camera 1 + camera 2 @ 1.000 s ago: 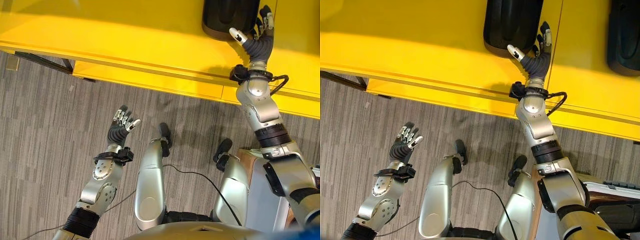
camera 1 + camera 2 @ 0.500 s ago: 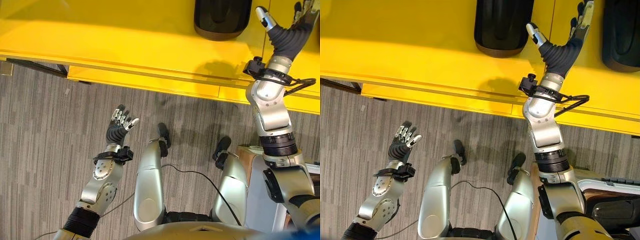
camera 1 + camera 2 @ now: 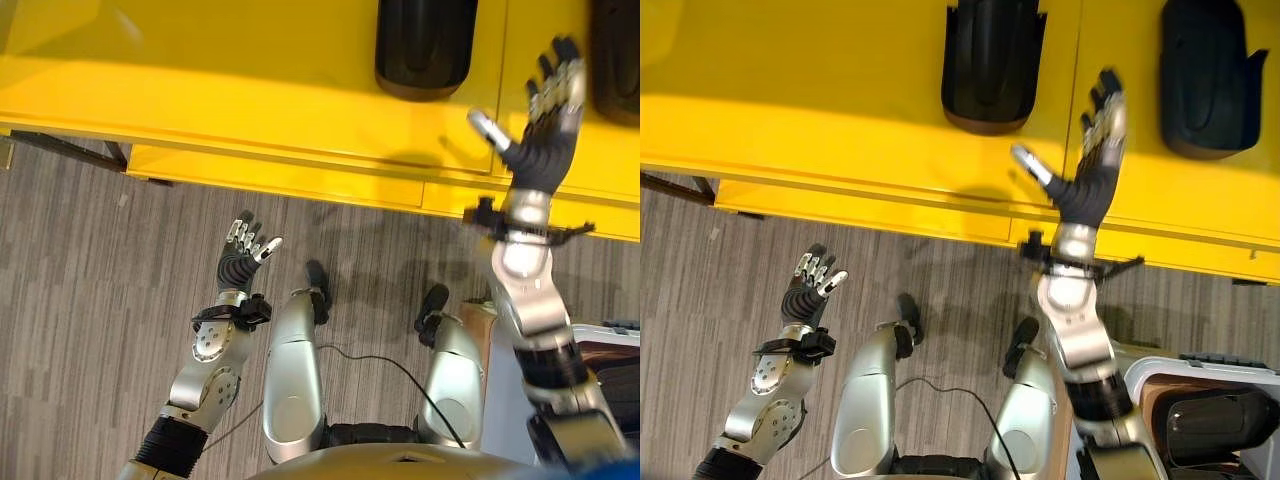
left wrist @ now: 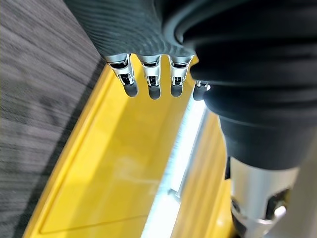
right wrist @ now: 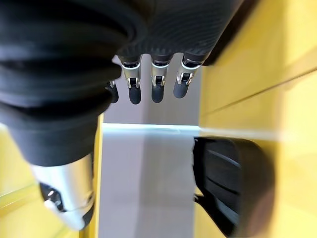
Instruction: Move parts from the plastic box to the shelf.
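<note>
R hand [image 3: 1086,185] spread, released, empty, above yellow shelf [image 3: 820,100], btwn two black parts [image 3: 992,62] [image 3: 1202,75]. L hand [image 3: 806,291] relaxed, empty, over floor [image 3: 700,300].

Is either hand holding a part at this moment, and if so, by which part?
Nothing is held: the right hand is open over the yellow shelf, the left hand open above the floor.

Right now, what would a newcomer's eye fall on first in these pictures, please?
The bright yellow shelf spans the top of the scene, with two black parts lying on it. The right hand is raised with fingers spread, between the two parts and holding nothing. The left hand hangs open over the grey floor.
</note>
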